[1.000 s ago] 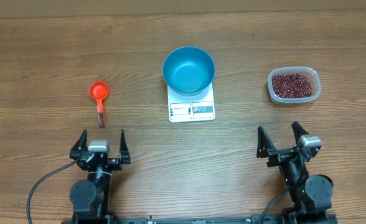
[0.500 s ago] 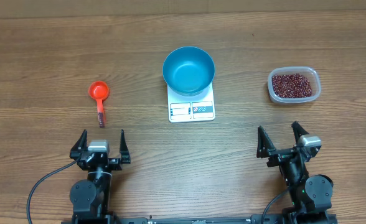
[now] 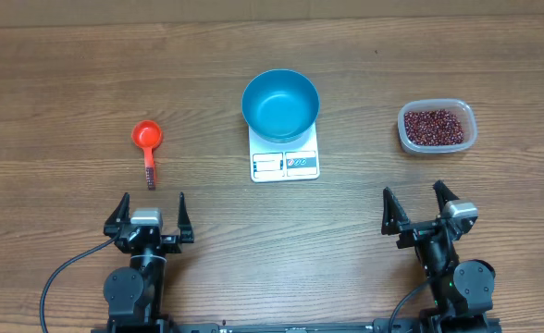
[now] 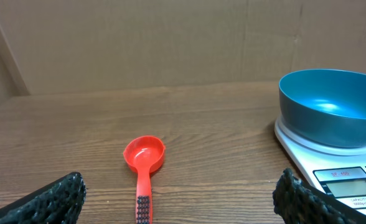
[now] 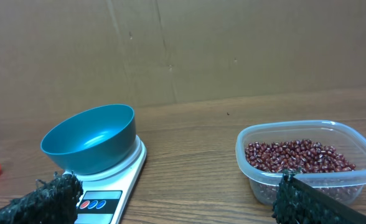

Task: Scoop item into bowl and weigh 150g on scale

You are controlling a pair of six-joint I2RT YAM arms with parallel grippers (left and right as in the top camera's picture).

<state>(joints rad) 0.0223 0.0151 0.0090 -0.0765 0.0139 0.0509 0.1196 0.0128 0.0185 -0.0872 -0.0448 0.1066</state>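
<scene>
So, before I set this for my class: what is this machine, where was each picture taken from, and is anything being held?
These are two robot arms at a brown wooden table. One picture looks straight down from above; the other two come from cameras on each wrist, so the dark shapes in their lower corners are that arm's own fingers. The left end effector and right end effector are both open and hold nothing. On the table lie a bright orange-red plastic scoop, a round teal-blue plastic bowl standing empty on a small flat white kitchen scale, and a clear plastic tub of small dark red-brown beans.
</scene>
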